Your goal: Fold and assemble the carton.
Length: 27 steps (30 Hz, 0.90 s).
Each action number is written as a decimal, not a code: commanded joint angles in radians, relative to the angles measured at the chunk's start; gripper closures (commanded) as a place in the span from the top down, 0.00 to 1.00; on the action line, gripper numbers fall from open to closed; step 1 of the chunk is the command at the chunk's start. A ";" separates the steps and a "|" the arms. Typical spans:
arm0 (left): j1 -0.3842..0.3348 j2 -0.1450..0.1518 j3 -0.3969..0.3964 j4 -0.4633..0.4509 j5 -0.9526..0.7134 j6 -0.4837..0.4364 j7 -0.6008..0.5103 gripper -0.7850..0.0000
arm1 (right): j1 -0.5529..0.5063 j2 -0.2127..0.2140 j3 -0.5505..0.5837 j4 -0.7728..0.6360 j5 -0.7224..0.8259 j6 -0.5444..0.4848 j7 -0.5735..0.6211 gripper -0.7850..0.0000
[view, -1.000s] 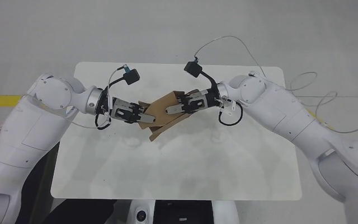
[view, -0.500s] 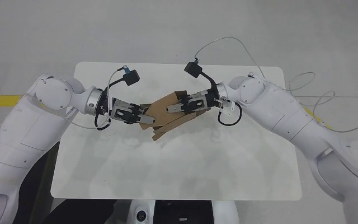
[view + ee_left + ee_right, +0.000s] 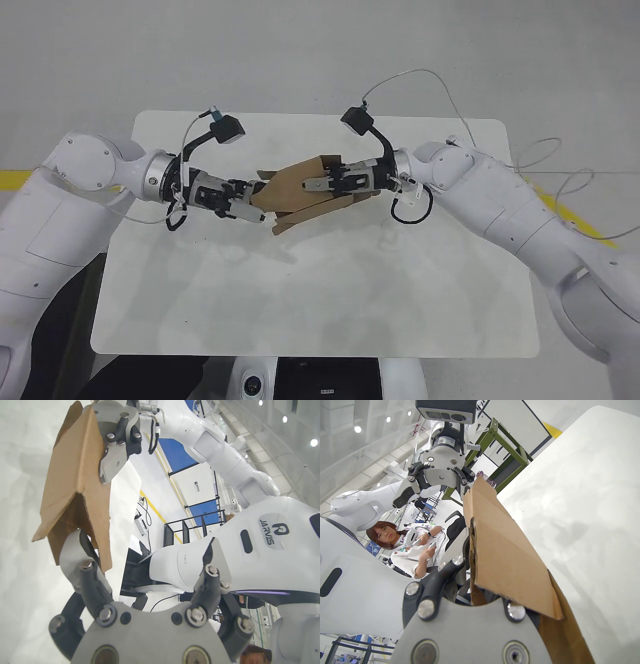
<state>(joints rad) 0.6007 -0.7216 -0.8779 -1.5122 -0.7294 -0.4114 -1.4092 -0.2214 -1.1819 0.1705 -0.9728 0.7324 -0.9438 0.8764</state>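
Brown carton [image 3: 305,188], partly folded
Plain cardboard, raised and tilted above the far middle of the white surface [image 3: 300,310], one end open and its flaps loose.

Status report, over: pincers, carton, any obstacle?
Left pincer open, one finger touching carton. Right pincer shut on carton, held above table. No obstacle seen.

brown corrugated cardboard carton [image 3: 285,190]: matt, ragged cut edges. white table [image 3: 300,300]: smooth, semi-matt. left gripper [image 3: 262,203] & right gripper [image 3: 312,186]: grey matt metal, blk plastic links.
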 commanded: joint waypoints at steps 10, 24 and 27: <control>0.006 -0.012 -0.036 0.008 -0.122 0.056 -0.055 1.00 | -0.009 -0.047 0.011 0.058 -0.047 -0.034 -0.034 0.00; 0.024 -0.028 -0.055 -0.026 -0.009 0.019 -0.019 1.00 | -0.025 -0.094 0.026 0.074 -0.082 -0.062 -0.062 0.00; 0.032 -0.027 -0.065 -0.032 0.020 0.003 -0.003 1.00 | -0.026 -0.103 0.029 0.076 -0.088 -0.062 -0.062 0.00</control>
<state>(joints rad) 0.6304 -0.7490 -0.9402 -1.5427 -0.7190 -0.4036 -1.4170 -0.2476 -1.2826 0.1981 -0.8975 0.6454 -1.0058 0.8143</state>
